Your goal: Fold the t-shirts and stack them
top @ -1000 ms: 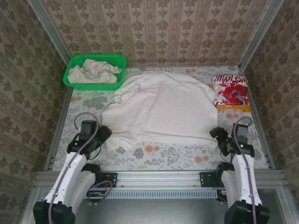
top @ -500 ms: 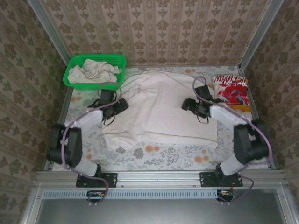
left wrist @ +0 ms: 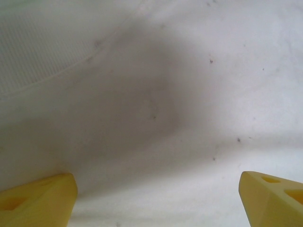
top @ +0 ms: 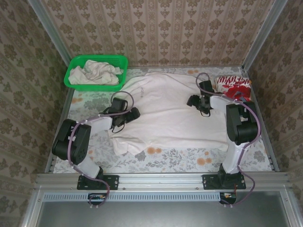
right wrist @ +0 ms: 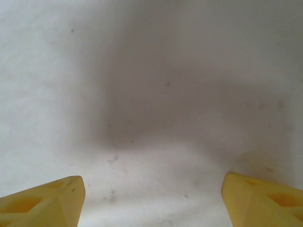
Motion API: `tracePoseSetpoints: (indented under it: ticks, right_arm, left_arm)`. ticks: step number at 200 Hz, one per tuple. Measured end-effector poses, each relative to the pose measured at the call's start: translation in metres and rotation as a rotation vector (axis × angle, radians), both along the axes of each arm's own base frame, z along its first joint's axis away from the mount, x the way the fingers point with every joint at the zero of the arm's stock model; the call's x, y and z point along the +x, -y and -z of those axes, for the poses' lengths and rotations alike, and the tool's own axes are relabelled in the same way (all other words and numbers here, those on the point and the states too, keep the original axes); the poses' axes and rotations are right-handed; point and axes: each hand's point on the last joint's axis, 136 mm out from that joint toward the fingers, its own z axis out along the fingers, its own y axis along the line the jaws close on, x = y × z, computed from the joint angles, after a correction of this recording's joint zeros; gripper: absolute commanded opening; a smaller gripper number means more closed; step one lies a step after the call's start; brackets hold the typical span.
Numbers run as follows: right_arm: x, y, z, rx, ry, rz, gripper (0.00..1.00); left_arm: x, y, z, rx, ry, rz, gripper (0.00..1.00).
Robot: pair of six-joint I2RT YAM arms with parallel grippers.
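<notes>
From above, the spread t-shirt [top: 170, 113] lies flat in the middle of the desk [top: 189, 160]. A crumpled t-shirt [top: 94, 73] sits in the green basket [top: 75, 64] at the far left corner. The folded red-and-white t-shirt [top: 234, 87] lies at the far right edge. The left pincer [top: 131, 114] hangs over the spread shirt's left side, the right pincer [top: 195, 101] over its far right part.

Only the wrist views show the finger spread. The left pincer [left wrist: 156, 194] is released, its 2 yellow fingertips [left wrist: 38, 198] wide apart over off-white cloth crossed by a seam [left wrist: 71, 68]. The right pincer [right wrist: 151, 196] is likewise spread wide over plain cloth, grasping nothing. Whether the tips touch the fabric I cannot tell.
</notes>
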Motion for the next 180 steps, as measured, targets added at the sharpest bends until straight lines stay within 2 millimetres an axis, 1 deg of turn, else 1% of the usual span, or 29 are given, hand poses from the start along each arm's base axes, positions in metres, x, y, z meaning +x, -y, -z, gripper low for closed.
tracePoseSetpoints:
  ticks: [23, 46, 64, 75, 86, 104, 123, 132, 141, 156, 180]
  right_arm:
    - [-0.012, 0.012, 0.001, 0.010, -0.012, 0.025, 0.79]
    - [-0.018, 0.014, -0.001, 0.015, -0.013, 0.018, 0.80]
    - [-0.018, 0.013, -0.003, 0.014, -0.009, -0.001, 0.81]
    - [-0.019, 0.010, -0.005, 0.014, -0.006, -0.019, 0.82]
    - [-0.020, 0.007, -0.011, 0.010, 0.005, -0.038, 0.82]
    - [-0.018, 0.000, -0.025, 0.004, 0.042, -0.069, 0.82]
    - [-0.015, -0.011, -0.039, 0.006, 0.083, -0.102, 0.82]
    - [-0.014, -0.015, -0.043, 0.009, 0.096, -0.112, 0.82]
    - [-0.013, -0.019, -0.045, 0.012, 0.106, -0.120, 0.83]
    - [-0.013, -0.024, -0.046, 0.016, 0.112, -0.132, 0.82]
    - [-0.011, -0.025, -0.046, 0.018, 0.120, -0.129, 0.82]
  left_arm:
    - [-0.021, 0.005, -0.001, -0.016, -0.010, 0.010, 0.91]
    - [-0.038, 0.006, -0.004, -0.004, -0.033, 0.018, 0.92]
    - [-0.041, 0.000, -0.009, 0.023, -0.036, 0.008, 0.94]
    - [-0.036, -0.004, -0.015, 0.043, -0.032, 0.003, 0.94]
    - [-0.026, -0.006, -0.027, 0.052, -0.009, -0.005, 0.94]
    - [0.000, -0.013, -0.052, 0.050, 0.054, -0.032, 0.93]
    - [0.028, -0.013, -0.068, 0.050, 0.099, -0.047, 0.90]
    - [0.040, -0.007, -0.070, 0.050, 0.106, -0.040, 0.89]
    - [0.052, 0.000, -0.068, 0.049, 0.101, -0.030, 0.86]
    - [0.073, 0.012, -0.061, 0.050, 0.091, -0.010, 0.77]
    - [0.104, 0.028, -0.050, 0.058, 0.080, 0.020, 0.63]
